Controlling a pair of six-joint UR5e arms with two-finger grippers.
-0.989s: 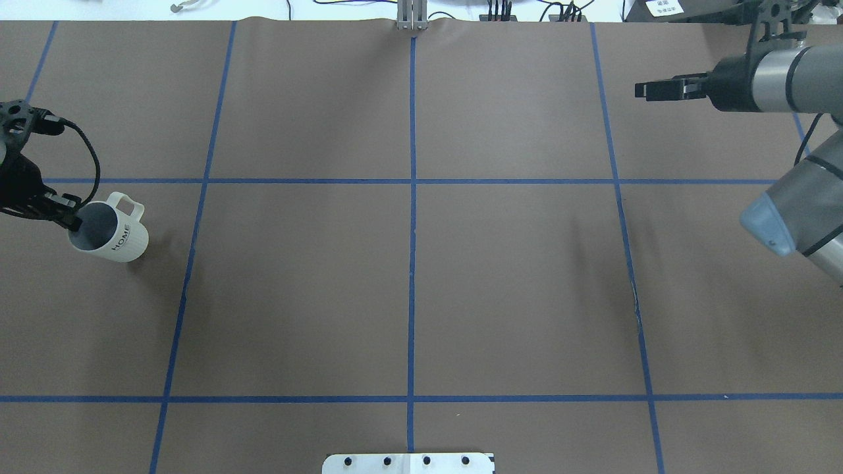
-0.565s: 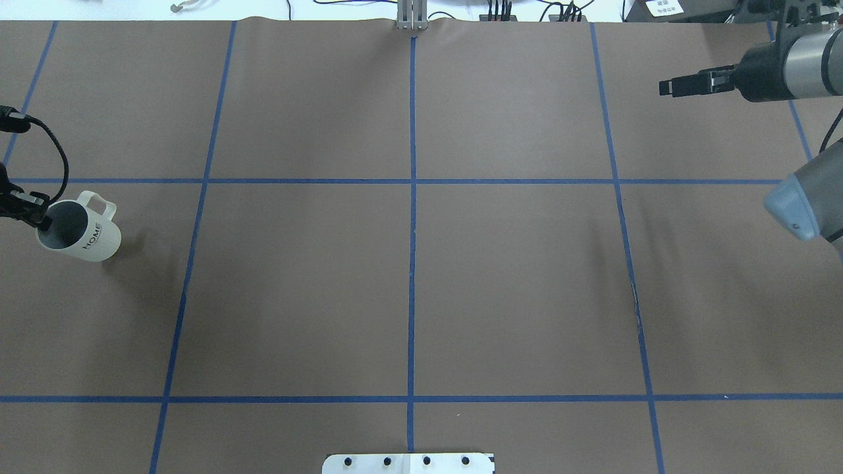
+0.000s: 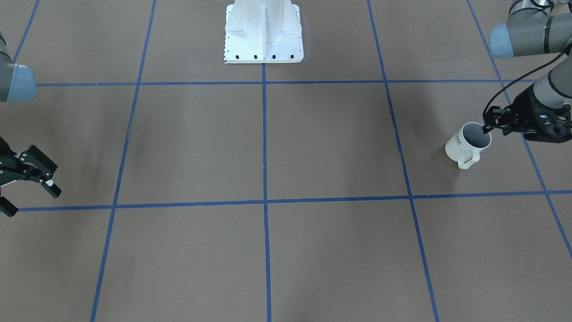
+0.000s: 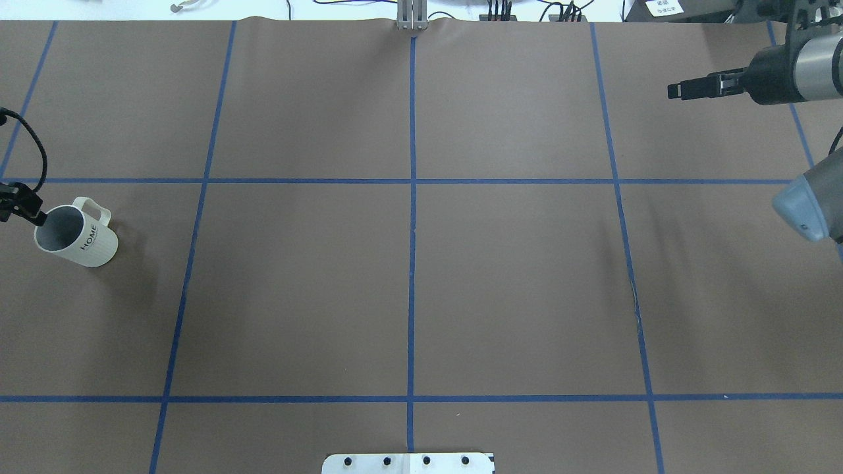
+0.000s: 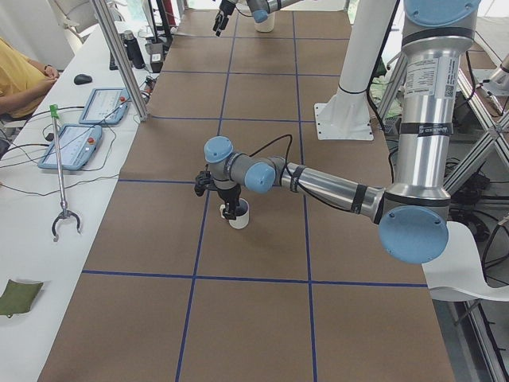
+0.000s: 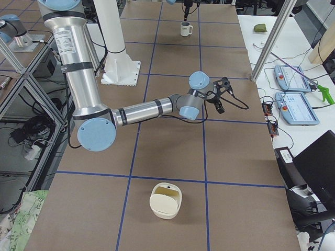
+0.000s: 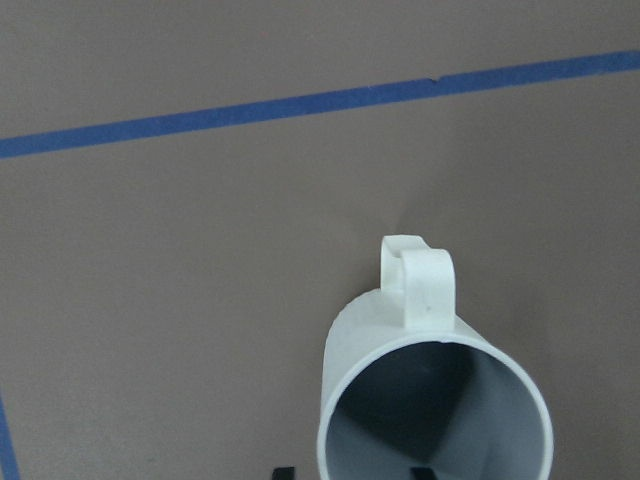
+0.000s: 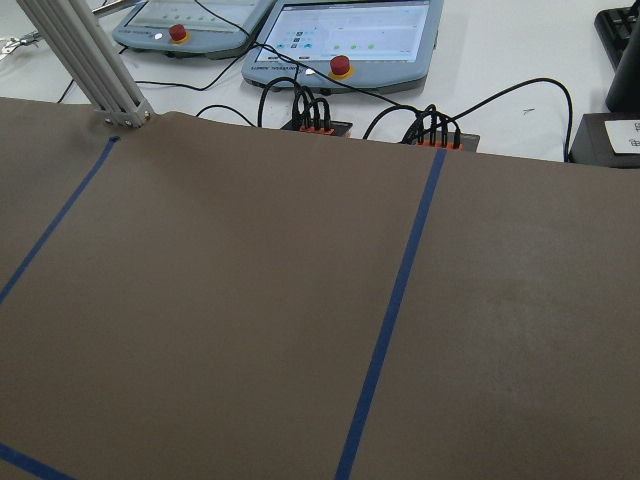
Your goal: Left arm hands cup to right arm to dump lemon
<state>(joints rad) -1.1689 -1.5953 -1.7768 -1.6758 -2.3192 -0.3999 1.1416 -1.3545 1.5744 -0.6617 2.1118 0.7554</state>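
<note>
The cream-white cup (image 4: 84, 245) with dark lettering stands upright at the table's far left, handle to the far side. It also shows in the front view (image 3: 461, 146) and in the left wrist view (image 7: 400, 330). My left gripper (image 4: 34, 214) straddles the cup's left rim, one finger (image 7: 422, 471) inside and the other outside, both a little apart from the wall, so it is open. The cup's inside is plain grey and the lemon is not in view. My right gripper (image 3: 31, 199) is open and empty, far to the right (image 4: 673, 90).
The white robot base plate (image 3: 263, 49) sits at the middle of the near edge. A cream bowl (image 6: 166, 200) stands on the table past my right arm. Pendants (image 8: 345, 30) and cables lie beyond the far edge. An operator (image 5: 16, 79) sits there.
My left gripper has carried the cup leftward and a little down, towards the table's left edge. My right arm has drawn back to the right and slightly away.
</note>
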